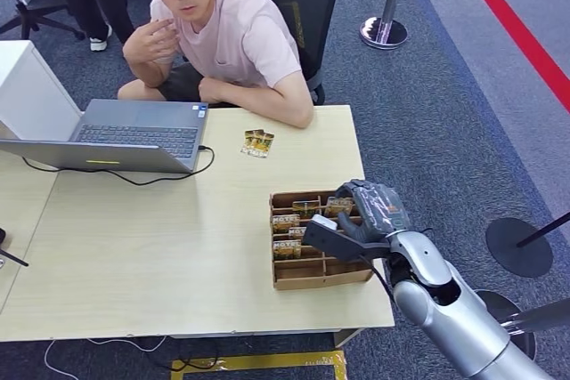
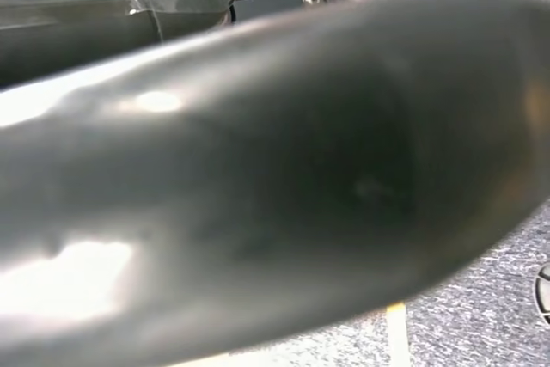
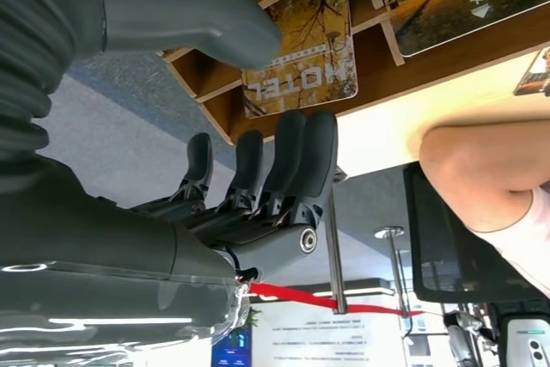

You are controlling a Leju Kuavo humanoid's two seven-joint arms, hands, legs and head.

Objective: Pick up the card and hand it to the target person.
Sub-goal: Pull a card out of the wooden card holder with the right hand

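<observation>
— What's on the table, starting from your left?

— An open laptop [image 1: 138,135] at the far left edge, its cable [image 1: 127,177] trailing across the wood. Next come two loose cards [image 1: 258,142] lying flat just in front of the person [image 1: 228,37], who leans an arm on the table's [image 1: 168,246] far edge. Then the cardboard box [image 1: 316,251] with its dividers, cards standing in the slots so an edge sticks up to be caught.

— And your hands?

— My right hand [image 1: 366,215] hovers over the box's right end. My thumb [image 3: 194,10] reaches out over a slot, and my fingers [image 3: 285,161] are curled in side by side, apart from the thumb, with nothing between them. The card [image 3: 305,58] I'm after, the one reading HOTEL, sits in its slot just beside my thumb tip. I'd judge I'm lining up for a pinch, not yet touching.

— Your left?

— I can't tell how those fingers lie.
</observation>
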